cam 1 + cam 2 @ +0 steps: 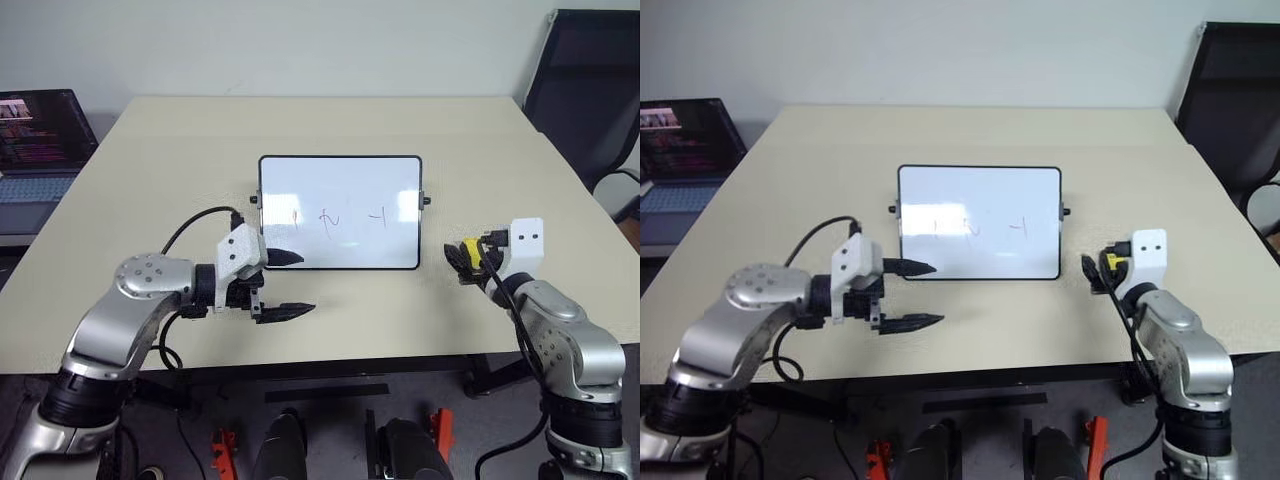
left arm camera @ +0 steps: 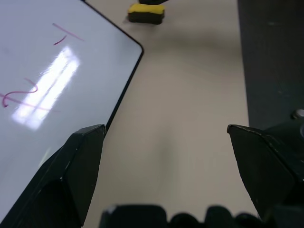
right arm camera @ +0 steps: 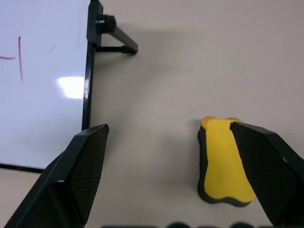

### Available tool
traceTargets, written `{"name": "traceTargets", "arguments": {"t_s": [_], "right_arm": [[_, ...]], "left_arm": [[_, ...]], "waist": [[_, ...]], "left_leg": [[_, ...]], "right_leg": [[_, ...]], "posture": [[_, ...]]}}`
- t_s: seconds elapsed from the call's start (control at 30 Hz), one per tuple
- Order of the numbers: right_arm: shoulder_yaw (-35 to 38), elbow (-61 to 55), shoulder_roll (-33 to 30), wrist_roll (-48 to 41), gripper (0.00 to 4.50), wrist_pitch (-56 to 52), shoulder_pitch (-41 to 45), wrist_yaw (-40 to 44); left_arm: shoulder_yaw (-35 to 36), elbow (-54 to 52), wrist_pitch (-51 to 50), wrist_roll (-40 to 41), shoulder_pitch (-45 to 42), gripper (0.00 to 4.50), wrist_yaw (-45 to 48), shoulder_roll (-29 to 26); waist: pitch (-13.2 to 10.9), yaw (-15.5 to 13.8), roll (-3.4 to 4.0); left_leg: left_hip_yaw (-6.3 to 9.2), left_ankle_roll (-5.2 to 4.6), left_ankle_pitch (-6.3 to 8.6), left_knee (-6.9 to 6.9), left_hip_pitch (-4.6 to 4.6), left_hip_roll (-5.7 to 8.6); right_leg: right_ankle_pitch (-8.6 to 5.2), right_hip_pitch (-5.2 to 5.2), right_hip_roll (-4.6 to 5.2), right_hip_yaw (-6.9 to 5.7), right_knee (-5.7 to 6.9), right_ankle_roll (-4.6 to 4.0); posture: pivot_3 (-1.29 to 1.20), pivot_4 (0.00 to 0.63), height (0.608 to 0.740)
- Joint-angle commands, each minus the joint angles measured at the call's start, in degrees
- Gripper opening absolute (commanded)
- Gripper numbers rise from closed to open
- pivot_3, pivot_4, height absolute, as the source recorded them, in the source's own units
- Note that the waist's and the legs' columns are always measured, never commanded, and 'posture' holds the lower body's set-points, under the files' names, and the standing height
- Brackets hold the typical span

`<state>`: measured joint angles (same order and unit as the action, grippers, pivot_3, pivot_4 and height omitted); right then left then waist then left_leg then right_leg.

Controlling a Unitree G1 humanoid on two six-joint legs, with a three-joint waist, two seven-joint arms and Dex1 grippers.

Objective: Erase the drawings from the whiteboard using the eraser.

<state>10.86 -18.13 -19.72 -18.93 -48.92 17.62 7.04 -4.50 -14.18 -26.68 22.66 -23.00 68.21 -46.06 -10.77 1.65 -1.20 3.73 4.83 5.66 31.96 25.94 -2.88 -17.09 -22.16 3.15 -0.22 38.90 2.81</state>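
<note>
progress: nothing erased yet. All three drawings (image 1: pixel 335 216) are intact on the whiteboard (image 1: pixel 340 180); the eraser (image 3: pixel 223 159) is not picked up.
done: right gripper (image 3: pixel 190 156) is lined up near the eraser, which is about all the pictures show.
left: grasp the eraser, carry it to the board, wipe the three marks.
eraser location: lying flat on the tabletop (image 1: pixel 330 120), off the board's right short side, near it but apart. In the right wrist view it sits just inside the right-hand finger, not gripped.
eraser look: small yellow block on a black base, rounded ends, slightly waisted. Looks clean.
whiteboard: glossy white, thin black frame, rounded corners, black knob on each short side, a small strut at the knob. Stands mid-tabletop with glare on the surface.
drawings: thin strokes in a row across the middle, one squiggle between two simpler marks. Small next to the board, so I'd judge a few passes would cover them.
right fingers: spread wide, nothing between them.
left gripper (image 1: pixel 285 285): fingers spread, empty, at the board's lower-left corner, one finger overlapping the frame in the head view; contact unclear.
</note>
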Motion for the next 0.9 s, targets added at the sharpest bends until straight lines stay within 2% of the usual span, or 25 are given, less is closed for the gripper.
{"name": "traceTargets", "arguments": {"t_s": [0.03, 0.3, 0.53, 0.63, 0.9], "right_arm": [[0.29, 3.83, 0.27, 2.05, 4.46, 3.21, 2.49, -1.08], [0.57, 13.05, 1.50, 4.94, 4.46, 8.29, 5.52, -2.56], [1.23, 15.50, 1.76, 4.83, 4.46, 9.64, 4.84, -2.65], [1.54, 16.17, 1.97, 5.00, 3.90, 10.43, 4.67, -3.03], [1.09, 17.61, 2.28, 5.29, 1.10, 11.61, 4.69, -3.32]], "left_arm": [[-1.88, 0.96, 1.83, 0.71, -3.30, 4.50, 3.46, 0.50], [-3.79, 4.70, 4.51, -0.45, -8.33, 4.50, 5.55, 3.12], [-3.62, 4.70, 4.61, -0.70, -8.39, 4.50, 4.90, 3.43], [-3.11, 4.74, 4.57, -0.92, -7.78, 4.50, 4.48, 2.92], [-1.46, 4.79, 3.56, -0.77, -6.00, 4.50, 2.99, 1.77]], "waist": [[0.00, 0.02, 0.00], [0.00, 0.06, 0.00], [0.00, 0.14, 0.01], [0.00, 0.14, 0.01], [0.00, 0.16, 0.01]], "left_leg": [[-0.01, 0.00, 0.00, 0.00, 0.00, 0.00], [-0.04, -0.01, 0.00, -0.03, 0.01, 0.00], [-0.04, -0.01, -0.01, -0.02, 0.01, 0.00], [-0.04, -0.02, -0.01, -0.01, 0.00, 0.00], [-0.05, -0.02, -0.01, -0.01, -0.01, 0.00]], "right_leg": [[0.00, 0.01, 0.00, 0.00, 0.00, 0.00], [0.15, 0.00, -0.02, 0.03, 0.04, 0.34], [0.18, 0.00, -0.03, 0.06, 0.07, 0.40], [0.18, 0.00, -0.03, 0.06, 0.07, 0.40], [0.19, 0.00, -0.03, 0.08, 0.08, 0.41]], "posture": [[0.00, 0.150, 0.740], [0.00, 0.150, 0.740], [0.00, 0.150, 0.740], [0.00, 0.150, 0.740], [0.00, 0.150, 0.740]]}}
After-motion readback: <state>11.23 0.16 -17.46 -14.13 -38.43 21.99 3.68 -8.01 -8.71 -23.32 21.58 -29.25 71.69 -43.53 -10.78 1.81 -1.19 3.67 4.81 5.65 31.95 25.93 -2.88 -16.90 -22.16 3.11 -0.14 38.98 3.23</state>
